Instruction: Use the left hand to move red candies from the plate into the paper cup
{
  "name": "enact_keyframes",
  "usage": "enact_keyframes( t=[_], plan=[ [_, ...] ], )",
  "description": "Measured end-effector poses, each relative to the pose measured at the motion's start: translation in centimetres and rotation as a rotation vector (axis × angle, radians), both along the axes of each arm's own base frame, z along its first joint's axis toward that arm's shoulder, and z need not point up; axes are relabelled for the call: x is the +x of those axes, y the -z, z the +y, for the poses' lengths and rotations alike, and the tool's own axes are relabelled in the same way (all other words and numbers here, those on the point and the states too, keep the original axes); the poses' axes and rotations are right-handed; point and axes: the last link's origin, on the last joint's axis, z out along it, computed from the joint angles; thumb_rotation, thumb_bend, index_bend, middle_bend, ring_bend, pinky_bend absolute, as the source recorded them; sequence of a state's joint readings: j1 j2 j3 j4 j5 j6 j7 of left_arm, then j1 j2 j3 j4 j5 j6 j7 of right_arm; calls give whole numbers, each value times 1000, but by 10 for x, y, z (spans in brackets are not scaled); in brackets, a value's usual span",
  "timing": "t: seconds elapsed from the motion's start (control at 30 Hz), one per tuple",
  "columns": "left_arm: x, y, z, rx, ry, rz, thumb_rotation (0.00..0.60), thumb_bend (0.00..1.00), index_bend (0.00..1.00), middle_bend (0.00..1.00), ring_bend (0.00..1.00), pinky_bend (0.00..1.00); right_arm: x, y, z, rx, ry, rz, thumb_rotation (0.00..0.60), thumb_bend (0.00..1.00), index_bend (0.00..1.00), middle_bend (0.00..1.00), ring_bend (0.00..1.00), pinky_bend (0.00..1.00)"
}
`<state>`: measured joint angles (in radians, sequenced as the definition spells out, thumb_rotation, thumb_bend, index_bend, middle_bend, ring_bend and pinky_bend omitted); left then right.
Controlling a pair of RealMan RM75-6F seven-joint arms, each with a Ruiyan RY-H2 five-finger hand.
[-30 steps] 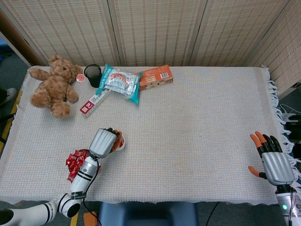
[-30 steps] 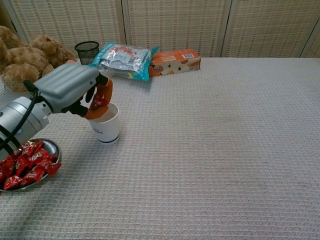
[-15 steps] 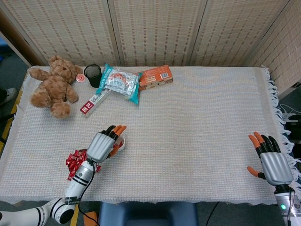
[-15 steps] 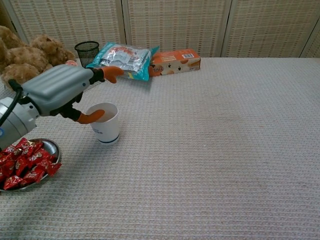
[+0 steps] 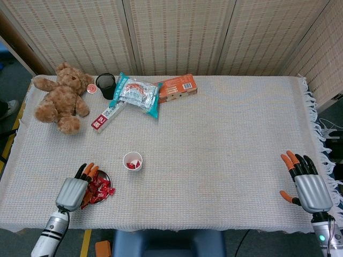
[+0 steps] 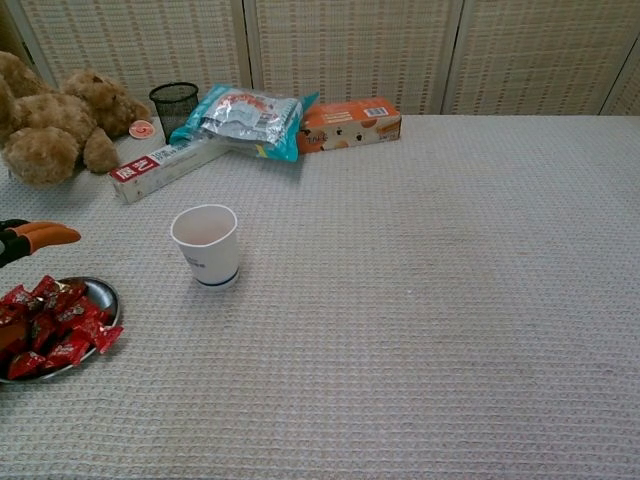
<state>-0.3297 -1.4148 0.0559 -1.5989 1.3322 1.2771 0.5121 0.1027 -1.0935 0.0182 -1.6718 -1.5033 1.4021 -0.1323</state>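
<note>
The white paper cup (image 5: 133, 160) stands upright on the cloth with a red candy showing inside it; in the chest view the paper cup (image 6: 207, 245) sits left of centre. A metal plate (image 6: 101, 291) with several red candies (image 6: 55, 325) lies at the front left; in the head view the candies (image 5: 100, 189) show beside my left hand (image 5: 73, 191). That hand hovers over the plate's left side, fingers extended and apart, holding nothing. Only its orange fingertips (image 6: 45, 235) reach into the chest view. My right hand (image 5: 306, 187) hovers open at the table's front right corner.
Along the back left are a teddy bear (image 5: 61, 96), a black mesh cup (image 5: 106, 84), a long red-and-white box (image 5: 107, 116), a foil snack bag (image 5: 137, 93) and an orange box (image 5: 177, 87). The cloth's fringed edge (image 5: 316, 115) runs down the right side.
My left hand has released a candy over the cup, opened, and drawn back left and toward me to the plate. A red candy now lies in the cup. The right hand has barely shifted.
</note>
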Motion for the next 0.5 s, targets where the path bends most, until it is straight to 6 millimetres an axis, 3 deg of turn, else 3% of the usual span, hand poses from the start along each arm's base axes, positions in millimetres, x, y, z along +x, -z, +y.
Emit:
enact_keyframes(
  t=[0.3, 0.5],
  plan=[
    [-20, 10, -2, -35, -63, 72, 600, 334, 3, 0, 115, 809, 0, 1, 1, 5, -1, 4, 600, 84, 0, 0, 0, 0],
    [-22, 20, 3, -38, -59, 82, 600, 332, 80, 67, 198, 840, 0, 1, 1, 5, 2, 4, 600, 83, 0, 0, 0, 0]
  ],
)
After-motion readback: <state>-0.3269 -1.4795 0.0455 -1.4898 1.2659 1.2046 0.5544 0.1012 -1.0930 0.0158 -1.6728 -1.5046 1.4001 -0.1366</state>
